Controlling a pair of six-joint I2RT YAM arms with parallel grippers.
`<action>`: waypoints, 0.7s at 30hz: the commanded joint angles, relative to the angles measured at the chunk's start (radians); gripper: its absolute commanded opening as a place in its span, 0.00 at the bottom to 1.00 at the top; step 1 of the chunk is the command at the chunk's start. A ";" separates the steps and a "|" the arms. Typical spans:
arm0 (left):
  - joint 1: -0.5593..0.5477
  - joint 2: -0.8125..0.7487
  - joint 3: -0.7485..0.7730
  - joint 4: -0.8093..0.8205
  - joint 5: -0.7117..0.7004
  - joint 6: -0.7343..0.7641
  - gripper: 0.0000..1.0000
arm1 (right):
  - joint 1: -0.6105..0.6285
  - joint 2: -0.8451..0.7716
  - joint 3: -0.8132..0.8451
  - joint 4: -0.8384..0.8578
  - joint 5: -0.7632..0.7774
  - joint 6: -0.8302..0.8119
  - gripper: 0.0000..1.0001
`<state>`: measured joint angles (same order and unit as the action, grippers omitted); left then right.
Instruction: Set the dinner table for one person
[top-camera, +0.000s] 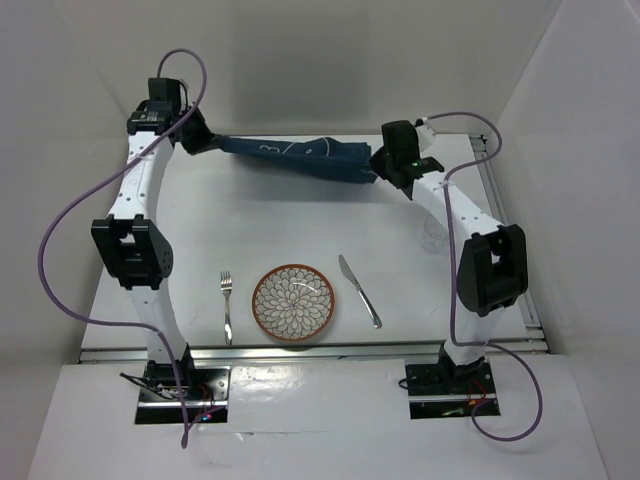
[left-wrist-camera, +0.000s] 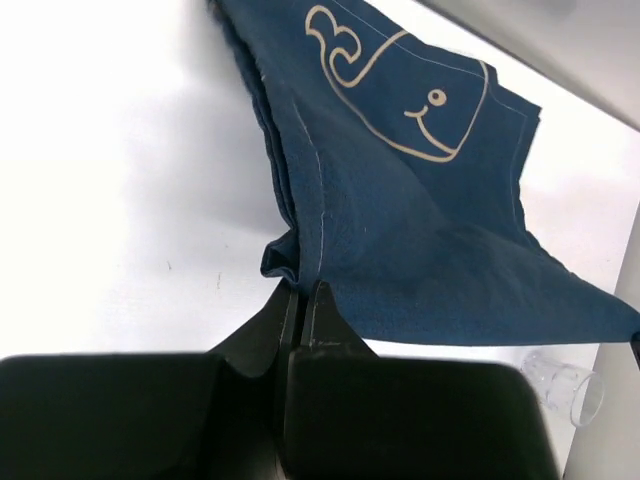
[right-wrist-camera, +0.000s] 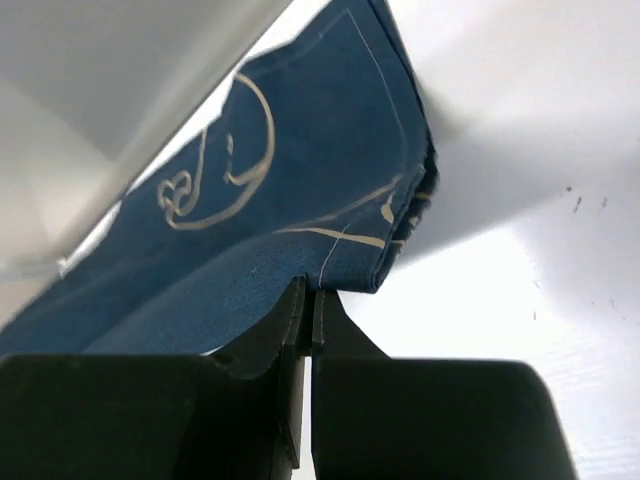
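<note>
Overhead: the large white railed surface (top-camera: 250, 220) is bearing a steel fork (top-camera: 227, 305), floral round plate (top-camera: 293, 302) and steel knife (top-camera: 358, 290) at six o'clock; a dark blue whale-print cloth (top-camera: 290, 155) is stretching across twelve. Left wrist: the left hand (left-wrist-camera: 300, 298) is pinching the cloth, with a clear plastic cup (left-wrist-camera: 560, 385) at five o'clock. Right wrist: the right hand (right-wrist-camera: 308, 298) is pinching its other end.

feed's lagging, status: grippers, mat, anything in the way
Left gripper shut on blue whale mat, right gripper shut on its other end. Mat stretched between them over far side of dinner table. Plate, fork, knife at near edge, clear of mat.
</note>
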<state>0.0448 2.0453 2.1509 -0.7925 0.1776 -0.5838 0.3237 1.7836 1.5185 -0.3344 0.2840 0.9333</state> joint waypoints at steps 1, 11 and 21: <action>0.027 -0.068 -0.052 -0.079 -0.043 -0.011 0.00 | -0.005 -0.071 -0.052 0.001 0.015 -0.080 0.00; 0.027 -0.306 -0.784 0.165 0.039 -0.047 0.00 | -0.005 -0.230 -0.387 -0.005 0.009 0.024 0.00; 0.027 -0.157 -0.446 0.076 0.025 -0.014 0.00 | -0.087 -0.116 -0.212 0.081 -0.098 -0.082 0.00</action>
<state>0.0536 1.8229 1.6276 -0.6971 0.2493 -0.6300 0.2905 1.6085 1.2587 -0.3187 0.1806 0.9009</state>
